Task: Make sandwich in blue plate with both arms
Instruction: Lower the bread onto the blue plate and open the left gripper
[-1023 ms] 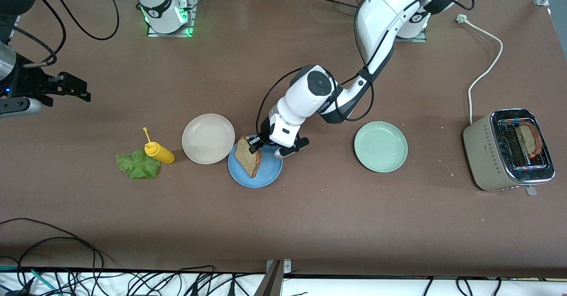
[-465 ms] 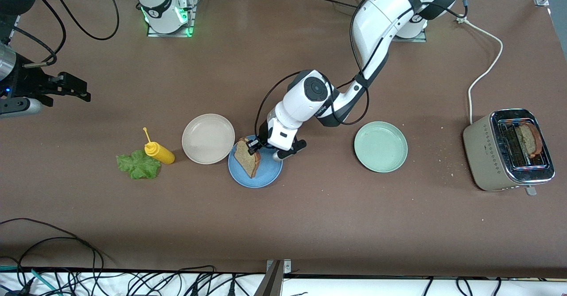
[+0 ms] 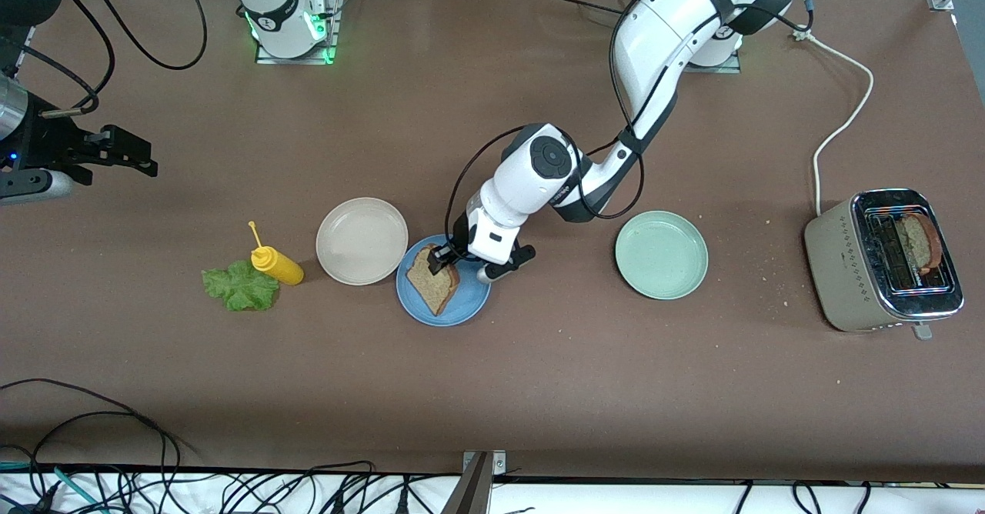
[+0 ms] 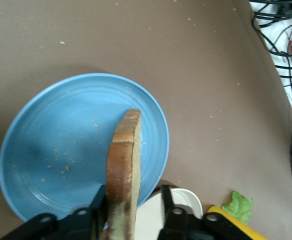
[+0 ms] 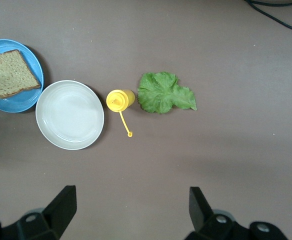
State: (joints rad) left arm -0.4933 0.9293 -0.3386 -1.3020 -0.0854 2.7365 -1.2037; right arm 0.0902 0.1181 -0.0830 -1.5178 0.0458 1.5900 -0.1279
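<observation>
Bread slice (image 3: 432, 282) on blue plate (image 3: 469, 306), no legible writing.

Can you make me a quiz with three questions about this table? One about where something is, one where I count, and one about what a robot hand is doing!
1. Where is the yellow bottle?
A) between the lettuce leaf and the beige plate
B) on a plate
C) held in a gripper

2. How many plates are on the table?
A) one
B) two
C) three

3. What is the right gripper doing?
A) shut on the lettuce leaf
B) open, holding nothing
C) shut on the yellow bottle

Answers:
1 A: the bottle lies on the table right beside the leaf, with the beige plate next along.
2 C: there is the beige plate, the blue plate and the mint-green plate.
3 B: its fingers stand wide apart above bare table, with nothing between them.
</observation>
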